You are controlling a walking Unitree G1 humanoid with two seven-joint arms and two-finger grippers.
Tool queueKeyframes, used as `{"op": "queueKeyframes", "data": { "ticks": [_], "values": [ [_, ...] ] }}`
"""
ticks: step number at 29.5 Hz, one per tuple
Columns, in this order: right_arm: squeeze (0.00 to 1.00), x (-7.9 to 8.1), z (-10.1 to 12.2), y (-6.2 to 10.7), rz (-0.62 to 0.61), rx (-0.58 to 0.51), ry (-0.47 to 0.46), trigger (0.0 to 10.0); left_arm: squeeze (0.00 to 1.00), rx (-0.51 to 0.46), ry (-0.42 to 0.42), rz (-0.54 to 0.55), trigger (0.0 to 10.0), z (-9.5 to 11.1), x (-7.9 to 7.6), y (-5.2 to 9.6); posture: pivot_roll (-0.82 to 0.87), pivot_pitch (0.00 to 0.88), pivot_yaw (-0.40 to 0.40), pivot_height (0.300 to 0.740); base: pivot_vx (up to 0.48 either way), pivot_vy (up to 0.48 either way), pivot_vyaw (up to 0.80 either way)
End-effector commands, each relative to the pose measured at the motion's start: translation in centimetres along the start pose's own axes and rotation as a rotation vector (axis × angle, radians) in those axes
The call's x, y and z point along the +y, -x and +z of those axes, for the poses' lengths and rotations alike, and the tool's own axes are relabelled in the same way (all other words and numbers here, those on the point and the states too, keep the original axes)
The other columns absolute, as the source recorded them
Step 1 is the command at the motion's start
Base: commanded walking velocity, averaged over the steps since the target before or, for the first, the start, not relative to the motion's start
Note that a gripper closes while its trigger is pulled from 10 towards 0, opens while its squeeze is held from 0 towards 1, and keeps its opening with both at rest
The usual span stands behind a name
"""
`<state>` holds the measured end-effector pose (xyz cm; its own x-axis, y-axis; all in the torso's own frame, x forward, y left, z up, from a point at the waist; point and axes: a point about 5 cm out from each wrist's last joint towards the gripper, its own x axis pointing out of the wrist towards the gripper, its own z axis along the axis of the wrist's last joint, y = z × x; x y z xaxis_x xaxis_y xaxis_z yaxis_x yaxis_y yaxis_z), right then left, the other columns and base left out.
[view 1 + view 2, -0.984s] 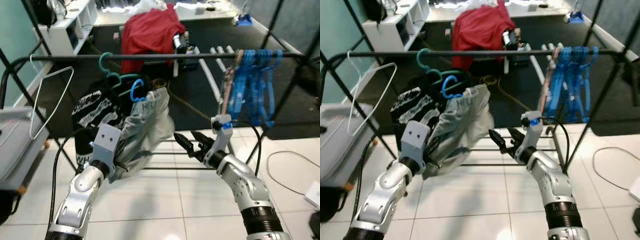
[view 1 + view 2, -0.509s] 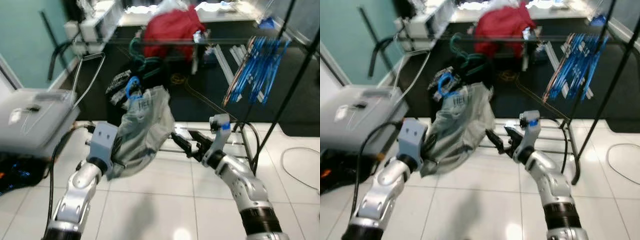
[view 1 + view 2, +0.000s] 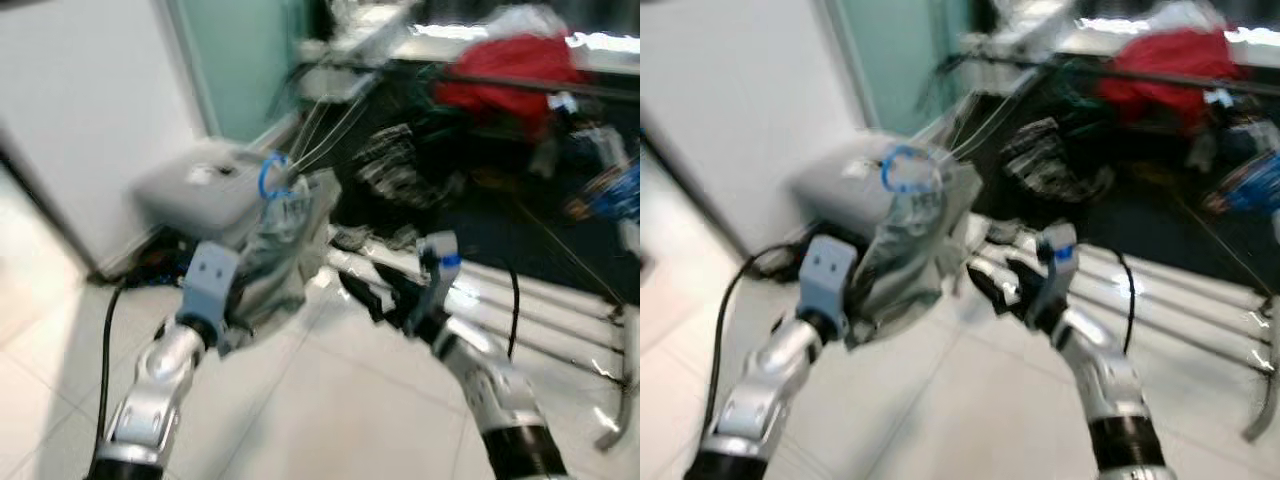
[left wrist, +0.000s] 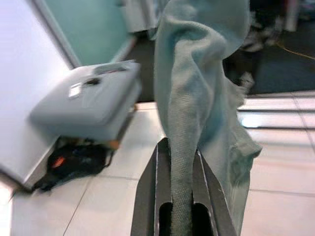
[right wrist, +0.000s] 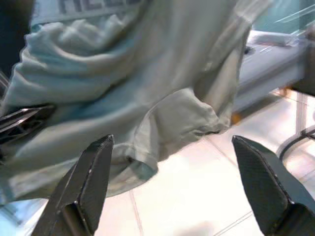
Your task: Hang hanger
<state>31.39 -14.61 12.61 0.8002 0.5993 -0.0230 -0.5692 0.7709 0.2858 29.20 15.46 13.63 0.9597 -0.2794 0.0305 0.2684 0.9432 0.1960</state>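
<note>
The head views have swung hard to the robot's left since 1 second ago: then the clothes rail ran across the top of the picture with the blue hangers on it, and now the rail (image 3: 520, 82) sits far off at the upper right, blurred, with a white wall (image 3: 90, 130) and a grey case (image 3: 205, 190) in front instead. That is the camera turning, and the garment travelling with it; the hold looks the same as before. For the task it reads as a turn away from the rail, so hanging is not yet done and the robot would have to face the rail again to finish. The left gripper (image 4: 180, 196) has its 2 fingers (image 4: 147, 196) clamped together on a bunched fold of the grey-green shorts (image 3: 275, 250), which rises straight out from between the fingertips and drapes beyond them. The blue hanger (image 3: 270, 175) pokes its hook out of the shorts' waistband at the end of the garment farthest from those fingers, well clear of any bar. The right gripper (image 5: 172, 182) stands with its 2 fingers spread wide apart, empty, and the shorts' hem hangs just beyond and between the fingertips without visibly touching them. The motion blur makes finer contact hard to judge.
</note>
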Motion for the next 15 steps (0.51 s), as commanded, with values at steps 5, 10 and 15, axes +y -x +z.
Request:
{"op": "queueKeyframes", "data": {
  "ticks": [5, 10, 15],
  "values": [
    [0.00, -0.2, 0.3, 0.1, -0.019, -0.025, -0.004, 10.0, 0.00, -0.019, 0.015, -0.001, 10.0, 0.2, 0.1, -0.3, -0.10, 0.019, 0.012, 0.740, 0.000, 0.000, 0.79],
    [0.00, -0.6, 0.4, 0.1, -0.048, -0.036, -0.033, 10.0, 0.00, -0.019, 0.028, -0.005, 10.0, 0.2, 0.1, -0.3, -0.10, 0.020, 0.013, 0.740, 0.000, 0.000, 0.64],
    [0.00, -0.9, 0.4, 0.1, -0.081, -0.039, -0.057, 10.0, 0.00, -0.026, 0.055, -0.022, 10.0, 0.2, 0.1, -0.3, -0.10, 0.022, 0.013, 0.740, 0.000, -0.384, 0.00]
  ]
}}
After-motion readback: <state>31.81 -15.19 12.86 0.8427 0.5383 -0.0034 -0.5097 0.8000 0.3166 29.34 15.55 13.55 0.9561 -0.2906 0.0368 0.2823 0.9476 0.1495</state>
